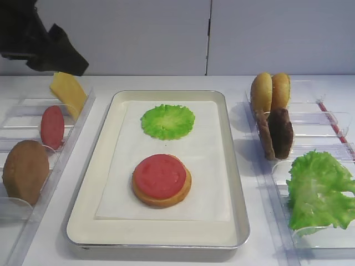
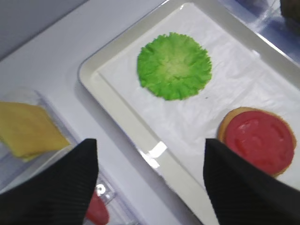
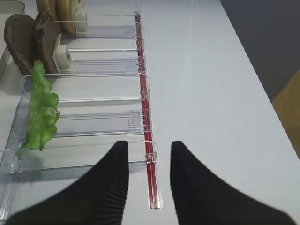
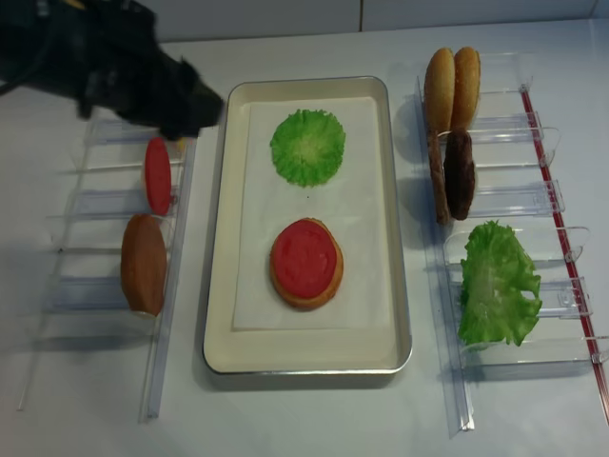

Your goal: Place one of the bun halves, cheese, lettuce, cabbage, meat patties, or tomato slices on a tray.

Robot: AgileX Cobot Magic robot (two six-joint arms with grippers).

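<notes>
The silver tray (image 1: 239, 183) with its paper liner holds a bun half (image 1: 161, 199) topped by a tomato slice (image 1: 160, 175), and a round ruffled green leaf piece (image 1: 167, 121) behind them. My left gripper (image 2: 150, 143) hangs open and empty above the tray's left rim, beside the cheese (image 2: 28, 129); from above it shows as a dark mass (image 4: 176, 105). The right gripper (image 3: 149, 145) is open with nothing in it, over the near end of the right rack's red strip (image 3: 151, 183). It is out of both overhead views.
The clear left rack (image 1: 16, 111) holds the cheese (image 1: 67, 91), a tomato slice (image 1: 52, 126) and a bun half (image 1: 25, 170). The right rack (image 1: 333, 119) holds two bun halves (image 1: 270, 91), meat patties (image 1: 277, 133) and lettuce (image 1: 319, 188).
</notes>
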